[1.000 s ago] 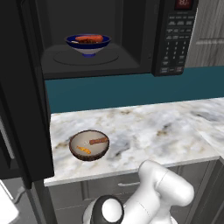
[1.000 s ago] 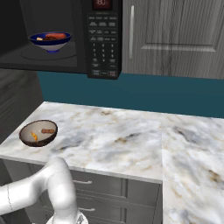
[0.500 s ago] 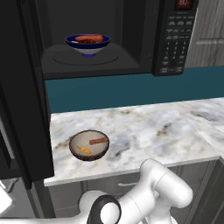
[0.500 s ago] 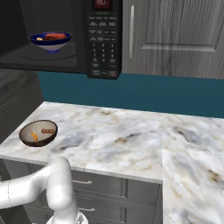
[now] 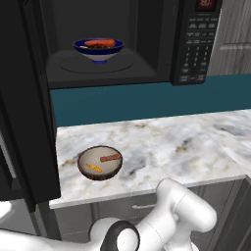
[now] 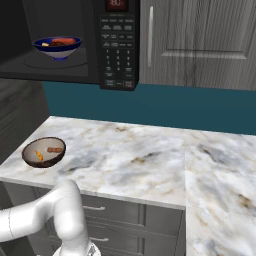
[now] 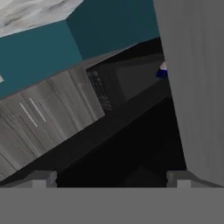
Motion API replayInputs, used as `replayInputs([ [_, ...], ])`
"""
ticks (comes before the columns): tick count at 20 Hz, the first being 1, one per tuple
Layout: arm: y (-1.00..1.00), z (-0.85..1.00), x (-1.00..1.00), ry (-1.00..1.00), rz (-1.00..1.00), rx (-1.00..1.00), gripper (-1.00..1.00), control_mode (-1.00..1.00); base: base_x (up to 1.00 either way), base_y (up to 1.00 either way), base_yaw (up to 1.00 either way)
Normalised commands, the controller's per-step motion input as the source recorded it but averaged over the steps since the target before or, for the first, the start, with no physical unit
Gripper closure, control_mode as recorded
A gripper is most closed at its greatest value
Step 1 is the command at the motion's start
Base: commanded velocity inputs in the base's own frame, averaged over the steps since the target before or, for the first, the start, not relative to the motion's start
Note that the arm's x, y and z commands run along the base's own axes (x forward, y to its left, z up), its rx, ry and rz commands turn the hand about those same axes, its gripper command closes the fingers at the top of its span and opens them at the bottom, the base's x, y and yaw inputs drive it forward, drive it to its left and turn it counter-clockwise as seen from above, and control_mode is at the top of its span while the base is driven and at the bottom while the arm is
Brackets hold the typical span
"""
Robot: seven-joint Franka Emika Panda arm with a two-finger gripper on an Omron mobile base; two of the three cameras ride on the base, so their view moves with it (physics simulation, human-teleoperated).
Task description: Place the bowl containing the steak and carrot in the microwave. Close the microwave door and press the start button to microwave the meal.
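**Bowl on the turntable, door swung open**

The bowl sits inside the microwave, on the round turntable at the middle of the cavity floor. The carrot lies across the top of the bowl, and the steak is a dark lump just beside it, hard to make out clearly. The microwave door stands open, swung out from the microwave's left edge and hanging down past the worktop. The keypad panel with its red display runs down the microwave's right side.

Below the microwave, a brown bowl rests on the marble worktop, under the cavity's left half and near the open door. It holds a reddish-brown strip and a small orange sliver.

The gripper shows in the hand view, low beside a grey panel, looking up at the microwave from underneath. Its two fingertips stand well apart, so the jaws are wide and hold nothing. Grey cabinet doors lie to the right of the microwave.
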Motion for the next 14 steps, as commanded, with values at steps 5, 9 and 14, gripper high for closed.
replayInputs([
  [5,-0.48,0.41,-0.06,0.0,-0.08,0.08,-1.0,-1.0,0.0,0.0,0.0],
  [9,-0.98,0.1,-0.13,0.0,-0.04,0.22,-1.0,-1.0,0.0,0.0,0.0],
  [14,-1.0,0.16,-0.09,0.0,-0.01,0.33,-1.0,-1.0,0.0,0.0,0.0],
])
